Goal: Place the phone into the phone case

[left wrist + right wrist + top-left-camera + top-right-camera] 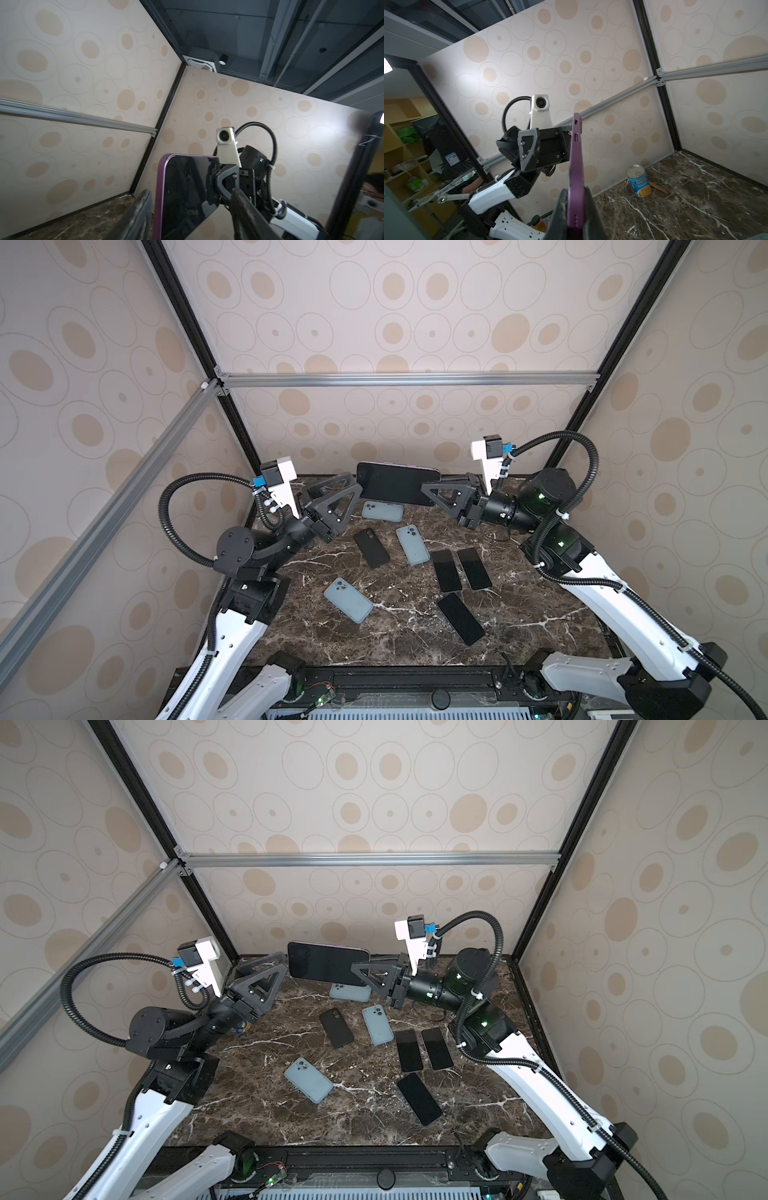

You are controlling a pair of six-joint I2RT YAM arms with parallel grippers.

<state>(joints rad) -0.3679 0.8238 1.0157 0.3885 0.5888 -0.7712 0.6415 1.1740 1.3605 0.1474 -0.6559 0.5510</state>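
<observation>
A dark-screened phone (395, 487) (324, 965) with a purple rim is held on edge in the air above the back of the table. My right gripper (424, 488) (576, 199) is shut on its right end, and the purple rim (576, 166) runs up between the fingers. My left gripper (354, 482) (191, 190) is open, and its fingers straddle the phone's (182, 187) left end without clamping it. Three blue-grey phone cases (348, 599) (412, 544) (382, 511) and a black case (371, 547) lie on the marble table.
Three bare black phones (446, 570) (473, 568) (461, 619) lie screen up at centre right. A soup can (638, 180) stands by the left wall at the back. Patterned walls and a metal rail (407, 379) enclose the table (519, 626).
</observation>
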